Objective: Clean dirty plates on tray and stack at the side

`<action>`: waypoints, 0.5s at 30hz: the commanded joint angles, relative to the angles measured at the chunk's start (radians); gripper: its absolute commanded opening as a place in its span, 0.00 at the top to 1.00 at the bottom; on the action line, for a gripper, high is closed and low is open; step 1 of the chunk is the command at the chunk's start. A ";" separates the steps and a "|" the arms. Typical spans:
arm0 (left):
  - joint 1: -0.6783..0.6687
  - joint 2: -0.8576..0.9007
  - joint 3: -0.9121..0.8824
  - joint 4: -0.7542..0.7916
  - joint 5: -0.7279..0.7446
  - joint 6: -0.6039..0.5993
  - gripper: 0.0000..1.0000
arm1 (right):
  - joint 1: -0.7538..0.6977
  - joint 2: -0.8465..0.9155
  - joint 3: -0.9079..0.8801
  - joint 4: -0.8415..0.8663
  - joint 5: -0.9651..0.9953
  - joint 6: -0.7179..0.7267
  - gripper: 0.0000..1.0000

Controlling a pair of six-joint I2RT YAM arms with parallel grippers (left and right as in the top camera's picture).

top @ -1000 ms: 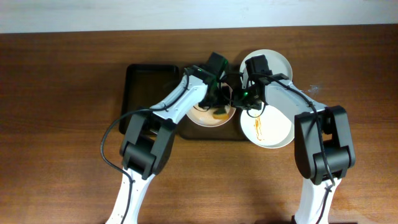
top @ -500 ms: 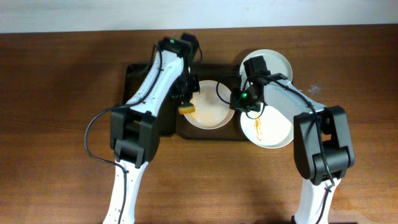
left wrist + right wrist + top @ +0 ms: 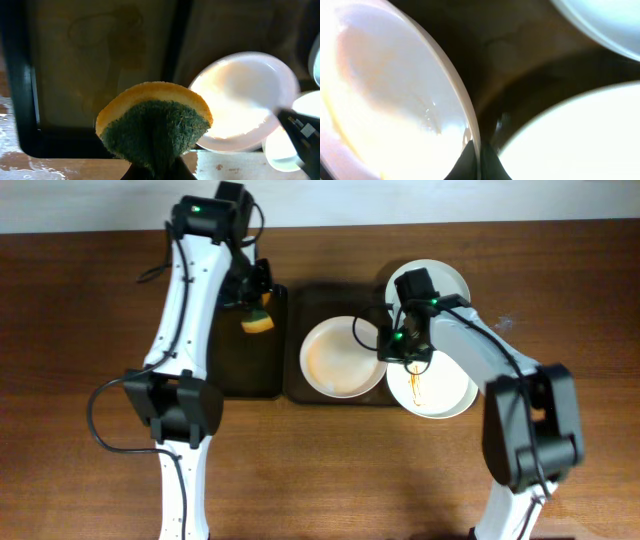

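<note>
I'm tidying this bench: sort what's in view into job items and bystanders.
Job: sponge, centre plate, streaked plate, far plate, brown tray.
Bystanders: small black tray, wooden table.

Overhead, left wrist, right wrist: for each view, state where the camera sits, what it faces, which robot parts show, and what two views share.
Overhead: above the table, facing straight down; both arms show.
Left wrist: on the left gripper, facing down past its sponge to the black tray and middle plate.
Right wrist: on the right gripper, close on that plate's rim, which it pinches.
All share the middle plate.
</note>
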 commanded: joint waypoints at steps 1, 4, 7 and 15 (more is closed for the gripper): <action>0.048 -0.016 0.013 0.012 0.011 0.020 1.00 | 0.015 -0.144 0.050 -0.032 0.179 -0.013 0.96; 0.078 -0.016 0.013 0.055 0.011 0.020 1.00 | 0.050 -0.208 0.074 -0.063 0.336 -0.014 0.96; 0.082 -0.016 0.011 0.100 0.011 0.020 1.00 | 0.120 -0.234 0.116 -0.099 0.537 -0.014 0.96; 0.087 -0.016 0.010 0.156 0.007 0.020 1.00 | 0.433 -0.225 0.141 -0.075 1.274 -0.013 0.96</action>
